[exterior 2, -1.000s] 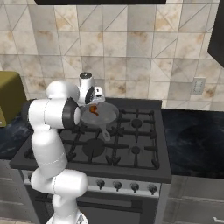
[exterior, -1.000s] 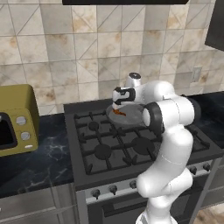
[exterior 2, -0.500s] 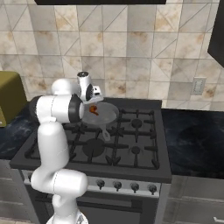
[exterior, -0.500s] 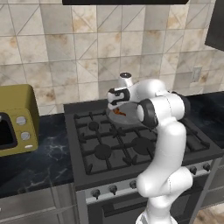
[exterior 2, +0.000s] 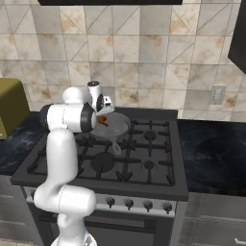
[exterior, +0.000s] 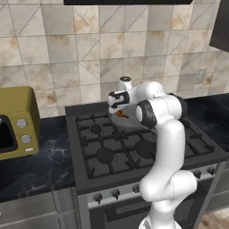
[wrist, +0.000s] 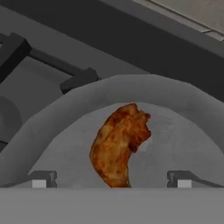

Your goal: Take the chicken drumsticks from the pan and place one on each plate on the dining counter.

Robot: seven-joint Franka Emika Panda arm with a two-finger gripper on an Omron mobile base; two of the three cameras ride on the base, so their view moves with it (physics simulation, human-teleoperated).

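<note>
A grey pan [exterior: 132,117] [exterior 2: 119,126] sits on the back of the black stove, its long handle [exterior 2: 116,145] pointing toward the front. One orange-brown chicken drumstick [wrist: 118,148] [exterior: 123,116] [exterior 2: 102,120] lies in the pan [wrist: 131,87]. My gripper [wrist: 111,180] [exterior: 117,105] [exterior 2: 104,113] hangs just above it, open. Its fingertips [wrist: 42,178] stand wide apart on either side of the meat and do not touch it. The plates and the dining counter are out of view.
The stove top [exterior: 112,152] carries raised black grates around the pan. A yellow microwave [exterior: 13,123] stands on the dark counter to the left. Dark marble counter [exterior 2: 211,149] runs to the right. A tiled wall [exterior 2: 144,62] rises close behind the pan.
The hand has swung left and down over the pan, ending just above the drumstick. The jaws stayed open; the pan and drumstick have not moved.
</note>
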